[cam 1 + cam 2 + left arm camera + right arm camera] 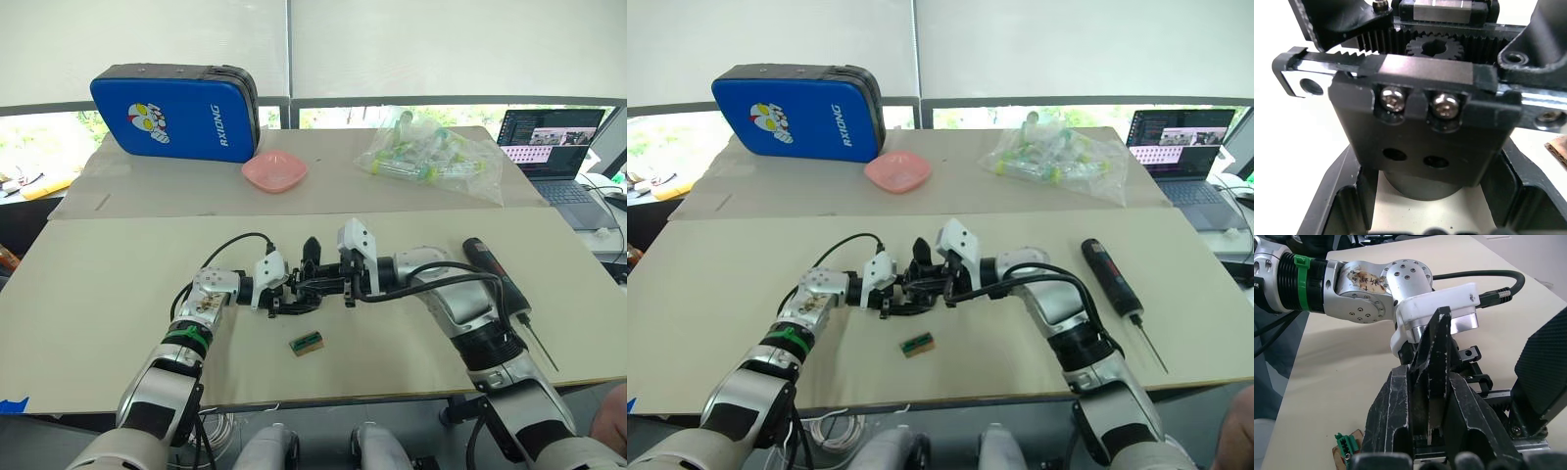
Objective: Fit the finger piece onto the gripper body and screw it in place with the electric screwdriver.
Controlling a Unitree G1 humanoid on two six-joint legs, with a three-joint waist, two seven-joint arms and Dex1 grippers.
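Observation:
The gripper body (pixel 299 286), a black open-framed mechanism with a toothed rack, gear and two screws (pixel 1415 105), sits at the table's middle. My left gripper (pixel 282 297) is shut on it from the left, its fingers (pixel 1327 200) flanking the body's base. From the right, my right gripper (pixel 333 282) is shut on the finger piece (pixel 1434 357), a black wedge pointing up between its fingers and pressed against the body's rail. The electric screwdriver (pixel 495 276) lies on the table to the right of my right arm, its metal bit toward the near edge.
A small tan-and-green block (pixel 307 344) lies just in front of the grippers. Farther back are a pink bowl (pixel 275 171), a blue case (pixel 176 111) and a plastic bag of tubes (pixel 431 155). A laptop (pixel 554 147) stands at the far right.

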